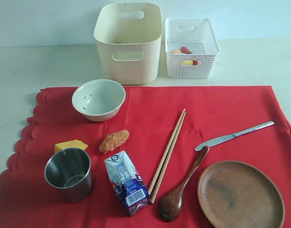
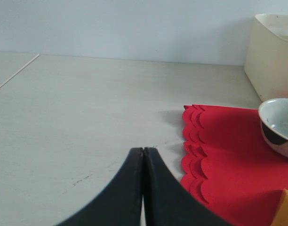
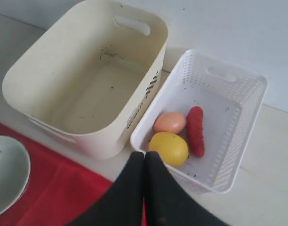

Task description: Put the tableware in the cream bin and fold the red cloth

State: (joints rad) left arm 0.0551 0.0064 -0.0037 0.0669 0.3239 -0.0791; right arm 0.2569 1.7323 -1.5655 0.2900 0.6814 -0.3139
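The red cloth (image 1: pixel 217 111) lies flat on the table. On it rest a white speckled bowl (image 1: pixel 98 99), a steel cup (image 1: pixel 69 173), wooden chopsticks (image 1: pixel 168 153), a steel knife (image 1: pixel 233 136), a dark wooden spoon (image 1: pixel 181 189) and a round brown plate (image 1: pixel 240 194). Behind the cloth stands the cream bin (image 1: pixel 128 42), with nothing in it. Neither arm shows in the exterior view. My left gripper (image 2: pixel 143 150) is shut and holds nothing, above bare table beside the cloth's scalloped edge (image 2: pixel 193 141). My right gripper (image 3: pixel 144 154) is shut and holds nothing, hovering near the cream bin (image 3: pixel 87 80).
A white lattice basket (image 1: pixel 190 47) beside the bin holds an egg (image 3: pixel 170 122), a yellow fruit (image 3: pixel 169 148) and a red sausage (image 3: pixel 196 131). A milk carton (image 1: pixel 127 182), a cheese wedge (image 1: pixel 71 145) and a fried nugget (image 1: pixel 113 140) lie on the cloth.
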